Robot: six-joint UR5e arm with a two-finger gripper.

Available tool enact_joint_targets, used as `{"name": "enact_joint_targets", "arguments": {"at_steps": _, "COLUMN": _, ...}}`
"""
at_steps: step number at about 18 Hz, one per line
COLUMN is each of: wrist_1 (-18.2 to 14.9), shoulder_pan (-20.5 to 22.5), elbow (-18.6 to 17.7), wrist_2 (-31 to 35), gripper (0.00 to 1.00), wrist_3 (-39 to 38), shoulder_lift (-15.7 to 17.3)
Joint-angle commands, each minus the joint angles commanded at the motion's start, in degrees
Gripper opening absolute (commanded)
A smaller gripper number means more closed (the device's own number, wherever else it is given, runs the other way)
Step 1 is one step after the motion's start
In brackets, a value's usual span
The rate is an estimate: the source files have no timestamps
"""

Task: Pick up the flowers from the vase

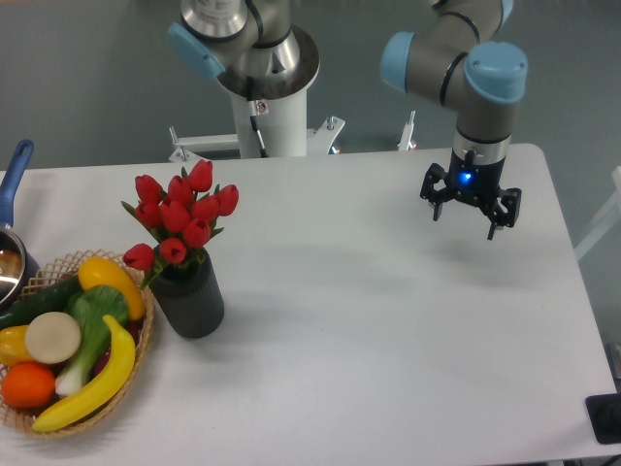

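Nearest, at the left edge of the white surface (388,330), a wicker basket (58,267) holds a banana (97,383), an orange (27,384), a yellow pepper (110,282) and a green-and-white leafy vegetable (89,325). Its right rim lies just beside the vase (189,299), perhaps touching it; that crowding is the first hazard, since fingers coming down on that side could catch the rim or the pepper.

The vase stands upright at near left with the flowers (179,216) in it, red buds fanned above the mouth, one bud drooping left over the basket. The stems are almost wholly hidden inside the vase, so there is little to grip but buds and leaves. Clamping on the buds would likely crush them or take only a few stalks and leave the rest behind. If the stems fit tightly, a lift could carry the vase up too, or tip it toward the basket; a sideways pull would do the same.

Farther back and well to the right, the gripper (469,206) hangs above the surface, its fingers (493,225) apart and holding nothing, well apart from the flowers. The whole approach is still to come, and a low sweep leftward could knock the bunch or the vase over.

At far left a blue-handled pot (12,248) sits at the edge, clear of any likely path.
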Motion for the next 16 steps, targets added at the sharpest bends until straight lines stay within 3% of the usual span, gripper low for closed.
{"name": "enact_joint_targets", "arguments": {"at_steps": 4, "wrist_1": 0.35, "shoulder_pan": 0.18, "elbow": -0.09, "wrist_2": -1.05, "gripper": 1.0, "wrist_3": 0.97, "shoulder_lift": 0.35}}
{"name": "enact_joint_targets", "arguments": {"at_steps": 6, "wrist_1": 0.44, "shoulder_pan": 0.09, "elbow": -0.18, "wrist_2": -5.25, "gripper": 1.0, "wrist_3": 0.18, "shoulder_lift": 0.7}}
{"name": "enact_joint_targets", "arguments": {"at_steps": 12, "wrist_1": 0.35, "shoulder_pan": -2.45, "elbow": -5.35, "wrist_2": -9.57, "gripper": 1.0, "wrist_3": -9.66, "shoulder_lift": 7.46}}
{"name": "enact_joint_targets", "arguments": {"at_steps": 16, "wrist_1": 0.26, "shoulder_pan": -7.29, "elbow": -7.03, "wrist_2": -22.72, "gripper": 1.0, "wrist_3": -11.33, "shoulder_lift": 9.05}}
